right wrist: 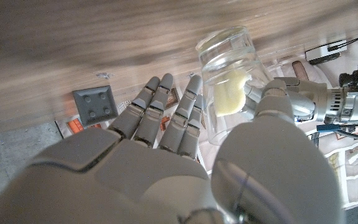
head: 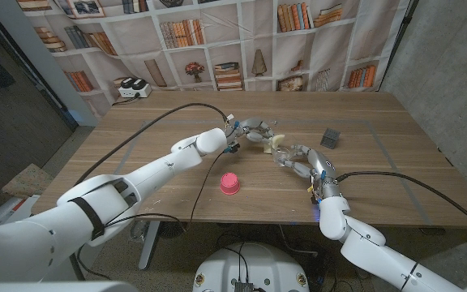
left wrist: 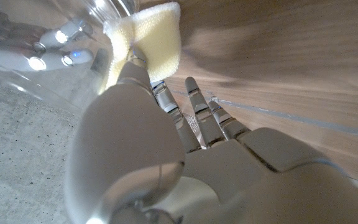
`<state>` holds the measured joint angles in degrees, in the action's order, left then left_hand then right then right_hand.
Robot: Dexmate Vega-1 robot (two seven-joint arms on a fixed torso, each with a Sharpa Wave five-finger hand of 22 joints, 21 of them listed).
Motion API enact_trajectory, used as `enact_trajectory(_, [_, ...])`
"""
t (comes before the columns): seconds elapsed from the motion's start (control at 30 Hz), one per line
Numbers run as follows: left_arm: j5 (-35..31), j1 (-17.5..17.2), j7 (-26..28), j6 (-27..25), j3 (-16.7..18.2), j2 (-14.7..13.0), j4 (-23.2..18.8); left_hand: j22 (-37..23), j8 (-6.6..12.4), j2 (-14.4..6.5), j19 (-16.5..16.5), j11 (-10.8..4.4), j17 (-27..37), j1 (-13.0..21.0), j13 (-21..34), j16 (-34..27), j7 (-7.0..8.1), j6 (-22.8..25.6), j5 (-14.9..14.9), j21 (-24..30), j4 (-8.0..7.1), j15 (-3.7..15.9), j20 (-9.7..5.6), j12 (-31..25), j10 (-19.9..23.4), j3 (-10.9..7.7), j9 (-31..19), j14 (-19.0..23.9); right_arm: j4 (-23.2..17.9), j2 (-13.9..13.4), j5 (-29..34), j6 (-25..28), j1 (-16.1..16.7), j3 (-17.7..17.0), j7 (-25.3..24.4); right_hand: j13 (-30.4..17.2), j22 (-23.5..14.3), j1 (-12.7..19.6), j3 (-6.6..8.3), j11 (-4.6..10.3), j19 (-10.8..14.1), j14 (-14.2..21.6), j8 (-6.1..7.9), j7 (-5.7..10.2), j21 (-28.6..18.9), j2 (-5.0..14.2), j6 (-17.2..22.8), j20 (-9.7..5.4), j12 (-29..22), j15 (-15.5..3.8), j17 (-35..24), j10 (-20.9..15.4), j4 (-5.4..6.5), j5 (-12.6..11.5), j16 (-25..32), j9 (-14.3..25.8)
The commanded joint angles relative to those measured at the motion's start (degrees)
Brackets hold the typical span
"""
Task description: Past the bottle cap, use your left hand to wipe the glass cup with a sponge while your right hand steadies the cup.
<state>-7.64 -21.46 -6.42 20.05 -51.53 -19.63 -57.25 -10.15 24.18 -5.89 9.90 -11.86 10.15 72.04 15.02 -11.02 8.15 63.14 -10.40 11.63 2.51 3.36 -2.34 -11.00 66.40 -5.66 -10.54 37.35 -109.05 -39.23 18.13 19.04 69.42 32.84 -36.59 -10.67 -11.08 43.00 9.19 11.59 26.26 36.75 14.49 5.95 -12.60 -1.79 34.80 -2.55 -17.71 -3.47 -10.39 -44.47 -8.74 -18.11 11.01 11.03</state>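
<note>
The wide wooden table [head: 379, 154] carries everything, its brown planks running back toward a backdrop printed with bookshelves [head: 217, 40]. Over its middle the white left arm [head: 152, 170] reaches in from the near left corner and the right arm [head: 363, 235] from the near right. The left hand [head: 250, 130] grips a pale yellow soft sponge [head: 270, 143]; in the left wrist view the sponge [left wrist: 151, 40] is pinched at the fingertips and pressed against the curved wall of the clear glass cup [left wrist: 55, 43]. The right hand [head: 298, 158] holds that cup: in the right wrist view the transparent cylindrical glass [right wrist: 235, 81] sits tilted between the thumb and the fingers [right wrist: 185, 118], with the sponge [right wrist: 229, 93] showing through its wall and the left hand [right wrist: 303, 102] meeting it from the far side. In the head view the cup is hard to make out between the two hands, above the table's centre. A small dark grey square block [head: 330, 138] lies on the table beyond the right hand. The pink round bottle cap [head: 229, 183] stands on the table nearer the robot than both hands, well apart from them
</note>
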Motion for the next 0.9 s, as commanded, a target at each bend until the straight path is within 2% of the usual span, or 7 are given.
enact_trajectory(0.03, [-2.0,5.2,0.8,6.3,-2.3,4.7,9.8,-0.2,0.23,-0.1,-0.1,-0.34,0.1,-0.1,0.4,0.2,-2.68,3.3,-0.3,0.0,-0.51,7.71,-0.60,-0.4,0.3,-1.10,-0.3,-0.3,-0.7,0.0,0.3,1.1,0.1,0.4,0.3,-0.1,-0.1,0.8,1.98,0.38,0.7,0.4,0.29,4.86,-0.1,1.14,5.4,-0.33,0.2,-1.97,-0.2,-0.4,1.76,0.0,-0.2,0.2])
enact_trajectory(0.3, [-1.3,9.0,0.6,12.0,-4.1,9.9,21.0,-0.2,0.27,0.0,-0.1,-0.35,0.1,-0.2,0.4,0.2,-2.68,3.4,-0.3,0.0,-0.53,7.73,-0.61,-0.5,0.3,-1.17,-0.3,-0.3,-1.2,0.3,0.1,2.2,0.5,0.2,-0.1,-0.1,-0.1,0.8,1.99,0.37,0.7,0.4,0.23,4.85,-0.1,1.14,5.4,-0.36,0.2,-2.01,-0.2,-0.5,1.76,0.0,-0.2,0.2])
enact_trajectory(0.43, [-1.0,9.4,0.7,13.4,-4.7,10.6,22.9,-0.2,0.25,0.0,-0.1,-0.35,0.1,-0.2,0.4,0.2,-2.65,3.3,-0.3,0.0,-0.55,7.74,-0.57,-0.5,0.2,-1.22,-0.3,-0.4,-1.2,0.5,0.1,2.4,0.6,0.3,-0.5,-0.1,-0.1,0.8,2.01,0.37,0.7,0.4,0.18,4.98,-0.1,1.14,5.5,-0.37,0.2,-2.08,-0.2,-0.5,1.75,0.1,-0.2,0.2])
enact_trajectory(0.53, [-0.9,8.7,0.8,12.8,-4.5,9.3,20.7,-0.2,0.25,0.0,-0.1,-0.35,0.1,-0.2,0.4,0.2,-2.74,3.3,-0.3,0.0,-0.57,7.72,-0.57,-0.5,0.2,-1.25,-0.3,-0.3,-1.1,0.5,0.2,2.1,0.6,0.3,-0.8,-0.1,-0.1,0.8,2.02,0.37,0.7,0.4,0.14,4.96,-0.1,1.14,5.5,-0.37,0.3,-2.08,-0.2,-0.5,1.75,0.1,-0.2,0.2])
enact_trajectory(0.7, [-1.2,5.7,1.7,8.2,-3.1,4.5,11.3,-0.2,0.26,0.0,-0.1,-0.35,0.1,-0.2,0.5,0.2,-2.67,3.2,-0.3,0.0,-0.58,7.71,-0.56,-0.5,0.2,-1.31,-0.3,-0.3,-0.7,0.9,0.9,1.9,0.4,0.8,-1.6,-0.1,-0.1,0.7,2.03,0.39,0.7,0.5,0.09,4.88,-0.1,1.14,5.5,-0.37,0.3,-2.01,-0.2,-0.5,1.75,0.2,-0.2,0.2])
enact_trajectory(0.9, [-2.1,3.4,2.5,5.1,-1.7,0.6,4.9,-0.2,0.31,0.0,-0.2,-0.37,0.1,-0.2,0.5,0.2,-2.73,3.3,-0.3,0.0,-0.59,7.73,-0.56,-0.5,0.2,-1.38,-0.3,-0.4,-1.1,1.2,2.2,2.5,0.5,1.4,-2.4,-0.1,-0.1,0.7,2.05,0.41,0.7,0.6,0.01,4.88,-0.1,1.14,5.5,-0.38,0.4,-2.08,-0.2,-0.5,1.75,0.2,-0.2,0.2])
